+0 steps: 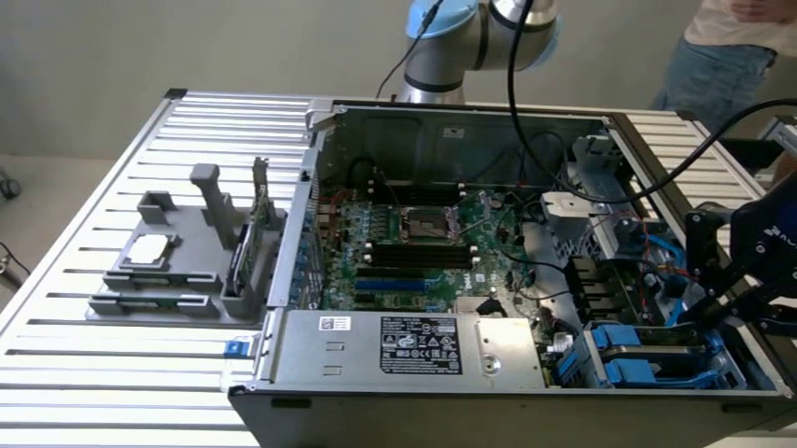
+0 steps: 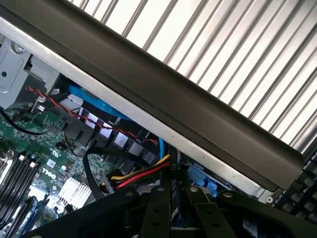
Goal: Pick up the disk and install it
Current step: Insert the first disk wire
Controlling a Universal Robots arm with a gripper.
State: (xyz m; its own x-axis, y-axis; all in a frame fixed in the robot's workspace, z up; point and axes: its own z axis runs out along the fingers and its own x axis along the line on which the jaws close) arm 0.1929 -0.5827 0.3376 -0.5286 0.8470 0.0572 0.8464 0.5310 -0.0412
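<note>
1 arm is reaching into the open computer case [image 1: 585, 121] at the exterior view's right, its pincer [image 1: 700, 315] hanging close above the disk [image 1: 641, 359], which is lying in its blue frame in the near corner bay. The pincer is nearly shut; whether it is clenching or releasing, I cannot tell. Doing this well is calling for a square, centred hold, clear of the case wall. Red and yellow wires [image 2: 143, 173] are crowding nearby. The grey power box [image 1: 398, 345] is sitting alongside, and a person [image 1: 722, 56] is standing beyond the surface [image 1: 100, 373].
</note>
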